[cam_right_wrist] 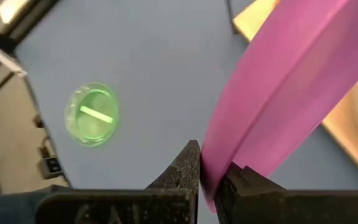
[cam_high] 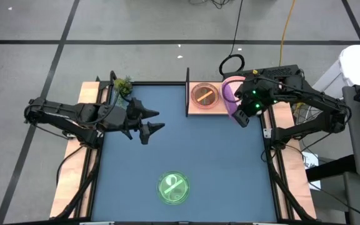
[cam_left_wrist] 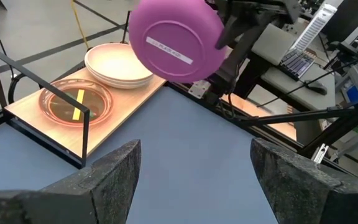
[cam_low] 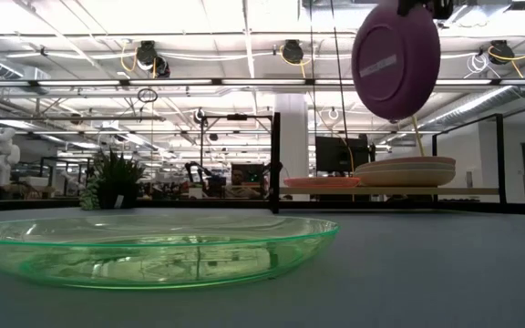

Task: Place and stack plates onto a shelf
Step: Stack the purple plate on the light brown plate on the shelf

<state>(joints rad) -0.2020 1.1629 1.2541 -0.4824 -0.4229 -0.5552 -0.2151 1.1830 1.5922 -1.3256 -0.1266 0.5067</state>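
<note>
My right gripper (cam_right_wrist: 211,175) is shut on the purple plate (cam_left_wrist: 176,40), which hangs high in the low view (cam_low: 396,59), above the right end of the light-wood shelf (cam_high: 195,111). On the shelf lies a stack of pale large plates (cam_left_wrist: 120,65) and, beside it, the orange-brown translucent plate (cam_left_wrist: 76,102) with a yellow stick in it. The shelf's black upright (cam_high: 187,94) stands at its left end. The green translucent plate (cam_high: 174,187) rests flat on the blue table near its near edge. My left gripper (cam_high: 158,120) waits open over the table's left part. My right gripper pinches the purple plate's rim (cam_right_wrist: 225,149) between its two fingers, one on the inner face and one on the underside. The plate is lifted clear and stands steeply on edge, its labelled underside (cam_left_wrist: 169,50) facing the table's left side.
Bare blue table (cam_high: 186,144) lies between the shelf and the green plate. Wooden side rails (cam_high: 74,162) run along both table sides. A small potted plant (cam_high: 122,84) stands at the far left corner. Cables lie on the floor beyond the far edge.
</note>
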